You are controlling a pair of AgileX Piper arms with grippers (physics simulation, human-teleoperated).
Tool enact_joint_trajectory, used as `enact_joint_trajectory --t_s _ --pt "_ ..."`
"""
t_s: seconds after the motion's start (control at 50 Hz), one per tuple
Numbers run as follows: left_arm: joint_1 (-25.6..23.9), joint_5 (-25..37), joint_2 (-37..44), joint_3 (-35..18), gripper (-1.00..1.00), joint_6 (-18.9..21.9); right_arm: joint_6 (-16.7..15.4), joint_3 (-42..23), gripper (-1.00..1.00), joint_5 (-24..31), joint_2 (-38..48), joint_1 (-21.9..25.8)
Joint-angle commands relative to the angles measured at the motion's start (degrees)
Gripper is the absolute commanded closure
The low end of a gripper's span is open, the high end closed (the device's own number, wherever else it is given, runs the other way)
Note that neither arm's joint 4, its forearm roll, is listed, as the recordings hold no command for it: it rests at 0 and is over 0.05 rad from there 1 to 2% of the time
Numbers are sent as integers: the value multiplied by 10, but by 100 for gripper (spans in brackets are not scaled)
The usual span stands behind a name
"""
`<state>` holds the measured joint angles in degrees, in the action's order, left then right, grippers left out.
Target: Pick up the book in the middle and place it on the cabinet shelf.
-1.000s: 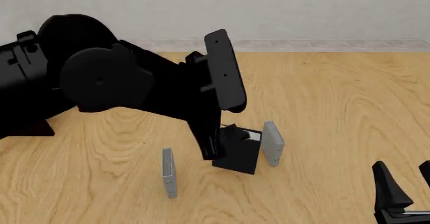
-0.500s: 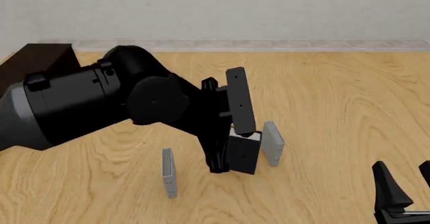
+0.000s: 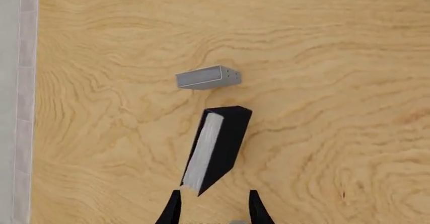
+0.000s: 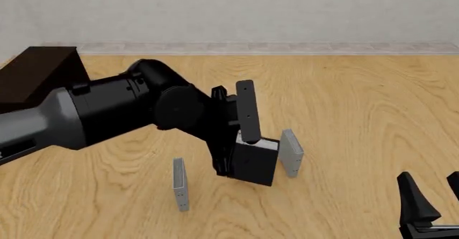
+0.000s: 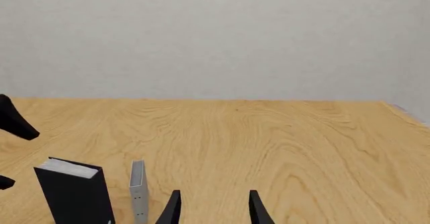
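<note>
Wooden table with black book, 2 grey books, cabinet.

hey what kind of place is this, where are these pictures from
Likely a simulated tabletop workspace, not a real room: a bare wood-grain table, a plain wall behind, a black book standing between thin grey books, and a dark cabinet at the far left.

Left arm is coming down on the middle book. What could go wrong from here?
1. The left gripper is open, its fingertips just short of the book, which sits skewed to them; closing off-square could twist or tip it.
2. A thin grey book stands close on the book's right; a nudge could topple it.
3. The cabinet sits far off at the left edge, so a weak grip might slip during the carry.
</note>
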<state>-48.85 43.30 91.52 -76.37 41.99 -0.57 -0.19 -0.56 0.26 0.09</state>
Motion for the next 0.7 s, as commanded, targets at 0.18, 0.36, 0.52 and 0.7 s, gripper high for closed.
enact_joint_trajectory --t_s 0.18,0.36,0.52,0.7 --pt "43 -49 20 8 -100 75 1 1 -100 -1 1 0" --pt "33 -53 29 11 -100 74 2 0 -100 0 1 0" --pt "33 -55 45 3 -100 75 3 0 -100 0 2 0" --pt "43 -60 69 -10 -100 90 5 1 -100 -1 5 -1"
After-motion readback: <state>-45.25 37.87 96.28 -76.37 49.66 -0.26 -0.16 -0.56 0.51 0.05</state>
